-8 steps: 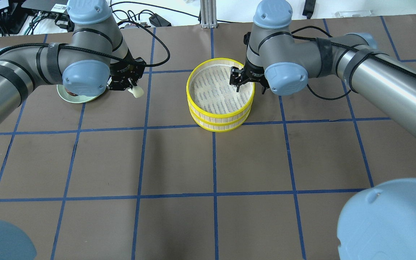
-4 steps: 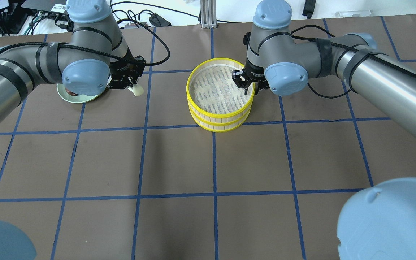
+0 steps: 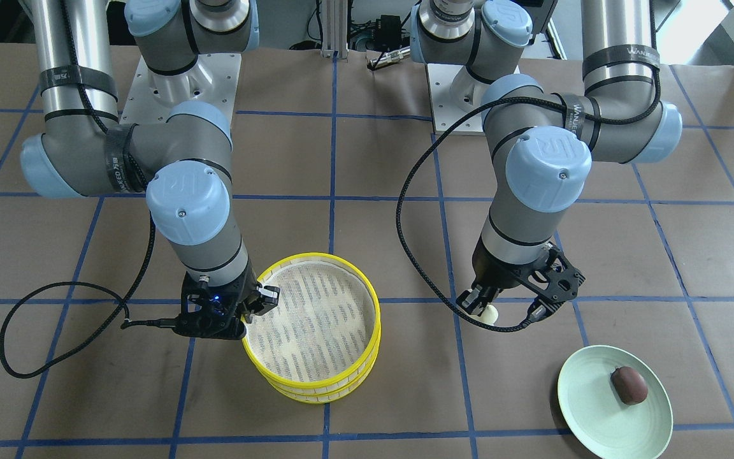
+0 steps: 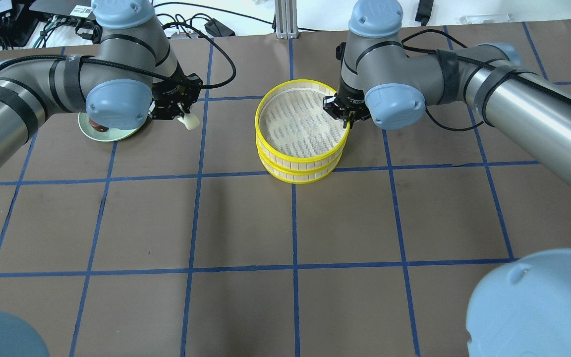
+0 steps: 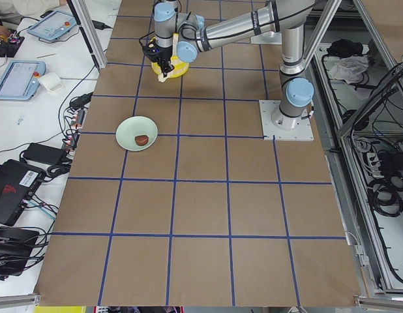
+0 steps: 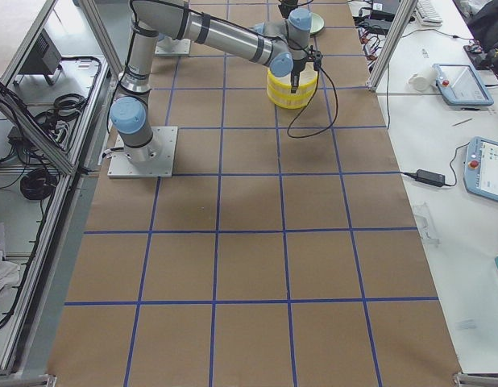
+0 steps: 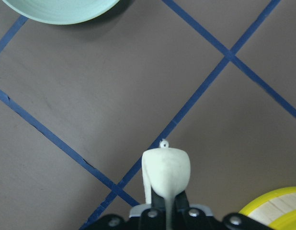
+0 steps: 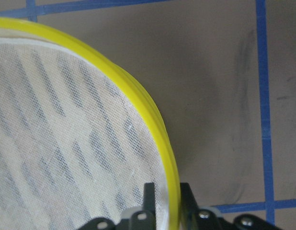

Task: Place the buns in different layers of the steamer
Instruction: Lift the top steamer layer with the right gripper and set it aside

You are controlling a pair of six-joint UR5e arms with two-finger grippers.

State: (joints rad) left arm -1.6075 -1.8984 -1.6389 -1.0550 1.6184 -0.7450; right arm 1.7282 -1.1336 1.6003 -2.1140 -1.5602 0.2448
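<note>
Two yellow-rimmed steamer layers stand stacked mid-table, the top layer (image 4: 267, 148) on the bottom layer (image 4: 285, 174). My right gripper (image 4: 345, 119) is shut on the top layer's rim (image 8: 157, 129), one finger inside and one outside. My left gripper (image 4: 184, 117) is shut on the cream-white bun (image 4: 190, 122), held above the table between plate and steamer; the bun (image 7: 165, 168) fills the left wrist view's lower middle. The reddish-brown bun (image 3: 629, 385) lies on the pale green plate (image 3: 590, 408).
In the overhead view my left arm covers most of the plate (image 4: 113, 136). A black cable (image 3: 55, 299) loops in the air beside my right gripper (image 3: 254, 312). Brown paper with blue grid lines covers the tabletop.
My right gripper shut on the top layer's rim. My left gripper held the cream-white bun in place.
</note>
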